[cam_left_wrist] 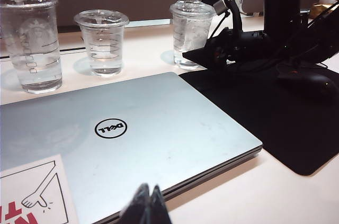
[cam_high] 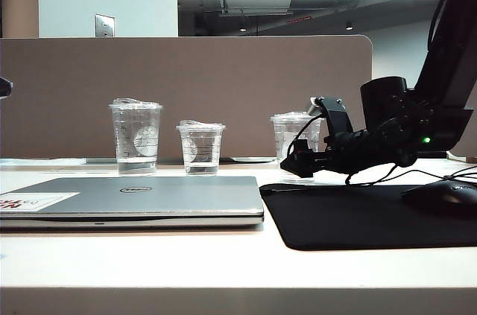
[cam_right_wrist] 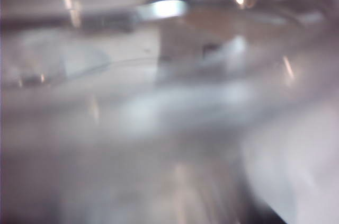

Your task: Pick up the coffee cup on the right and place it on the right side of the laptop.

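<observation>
Clear ribbed coffee cup sits between the right end effector's wide-spread fingers.

Clear plastic, brushed metal, matt black

The clear glossy plastic coffee cup with its flat lid gleams; the thin silver-grey laptop looks like smooth satin metal; the black mouse pad is matt, cloth-like; the white desk is smooth.

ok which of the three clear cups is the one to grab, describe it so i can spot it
Start at the closed silver laptop and look behind it to the row of three cups. The coffee cup is the rightmost, behind the black mouse pad, with the right hand open at it.
</observation>
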Robot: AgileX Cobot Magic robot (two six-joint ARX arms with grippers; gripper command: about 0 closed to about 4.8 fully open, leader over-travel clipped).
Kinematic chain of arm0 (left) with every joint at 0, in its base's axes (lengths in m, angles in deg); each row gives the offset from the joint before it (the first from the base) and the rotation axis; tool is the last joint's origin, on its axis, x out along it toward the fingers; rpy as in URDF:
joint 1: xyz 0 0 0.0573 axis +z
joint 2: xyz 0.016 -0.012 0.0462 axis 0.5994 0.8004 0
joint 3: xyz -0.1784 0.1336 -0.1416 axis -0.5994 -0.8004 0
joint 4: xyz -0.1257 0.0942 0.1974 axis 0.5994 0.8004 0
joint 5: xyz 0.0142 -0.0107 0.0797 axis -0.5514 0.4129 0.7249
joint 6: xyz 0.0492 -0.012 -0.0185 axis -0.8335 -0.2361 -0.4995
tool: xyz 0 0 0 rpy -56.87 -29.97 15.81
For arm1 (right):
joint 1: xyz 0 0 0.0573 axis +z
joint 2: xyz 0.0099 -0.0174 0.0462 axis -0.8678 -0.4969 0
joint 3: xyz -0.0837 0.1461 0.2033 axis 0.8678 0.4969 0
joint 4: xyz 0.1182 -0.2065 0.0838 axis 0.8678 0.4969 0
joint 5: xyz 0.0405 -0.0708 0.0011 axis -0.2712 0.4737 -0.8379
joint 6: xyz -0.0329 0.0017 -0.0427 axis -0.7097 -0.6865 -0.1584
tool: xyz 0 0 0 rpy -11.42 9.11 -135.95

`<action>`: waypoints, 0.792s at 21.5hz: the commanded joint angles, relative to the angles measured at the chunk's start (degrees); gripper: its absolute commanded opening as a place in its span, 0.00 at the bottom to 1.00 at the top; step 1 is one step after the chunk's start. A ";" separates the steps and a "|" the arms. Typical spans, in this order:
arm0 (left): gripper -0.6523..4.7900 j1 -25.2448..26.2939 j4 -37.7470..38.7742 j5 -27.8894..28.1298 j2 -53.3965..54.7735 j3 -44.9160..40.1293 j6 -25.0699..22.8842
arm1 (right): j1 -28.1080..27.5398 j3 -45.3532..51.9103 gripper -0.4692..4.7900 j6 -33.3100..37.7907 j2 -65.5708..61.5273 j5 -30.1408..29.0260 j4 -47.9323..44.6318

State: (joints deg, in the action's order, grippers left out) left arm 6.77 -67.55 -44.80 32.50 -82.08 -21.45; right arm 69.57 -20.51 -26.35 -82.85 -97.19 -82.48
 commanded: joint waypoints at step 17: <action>0.11 0.04 -0.68 0.00 0.00 0.15 -0.13 | 0.44 -2.27 0.88 -0.13 -1.11 -0.17 -3.13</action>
State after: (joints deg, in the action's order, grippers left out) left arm 6.77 -67.55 -44.80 32.50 -82.10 -21.45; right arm 69.97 -22.50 -26.37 -84.25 -97.17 -83.38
